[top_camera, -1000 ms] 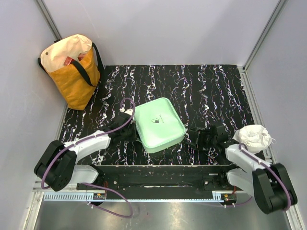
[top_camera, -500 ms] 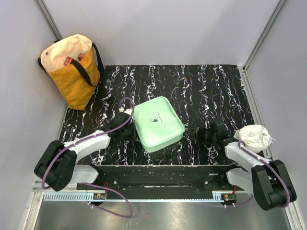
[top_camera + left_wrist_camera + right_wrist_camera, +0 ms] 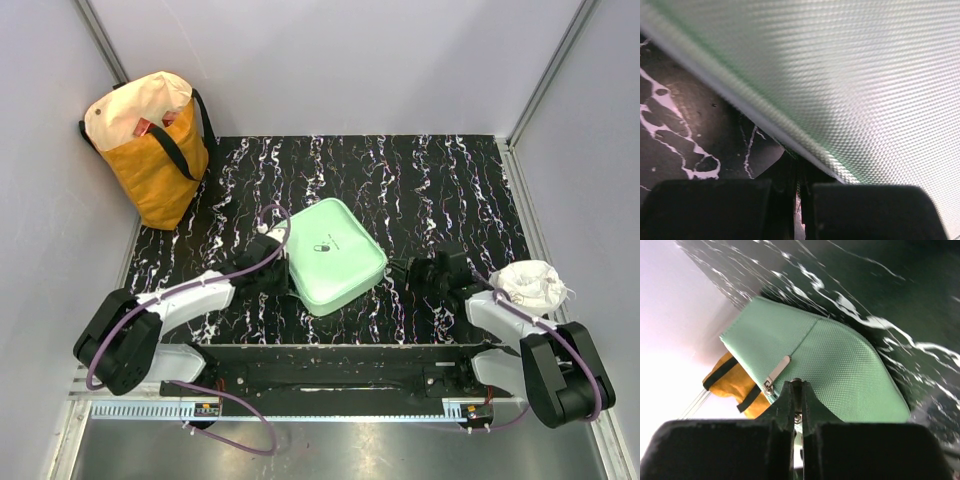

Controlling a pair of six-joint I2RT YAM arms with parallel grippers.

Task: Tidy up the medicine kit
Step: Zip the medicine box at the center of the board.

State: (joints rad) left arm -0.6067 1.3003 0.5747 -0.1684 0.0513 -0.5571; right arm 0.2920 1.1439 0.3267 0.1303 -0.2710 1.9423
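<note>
Closed mint kit (image 3: 330, 255) mid worktop (image 3: 440, 190), logo up, skewed, between both tools. Shut left tool (image 3: 280, 262) tight against kit's left edge; cannot tell if any fabric pinched. Shut right tool (image 3: 400, 270) at kit's right corner, clamped on small metal piece (image 3: 797, 382) at zip; silver pull tab (image 3: 776, 372) just beside fingertips, free. Tote (image 3: 150, 140) far left corner. White bundle (image 3: 530, 285) near right arm.

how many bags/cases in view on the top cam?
3. Yellow-and-cream tote bag back left by the wall; mint medicine kit centre; crumpled white bag far right, near edge. Something red inside the tote is visible.
</note>
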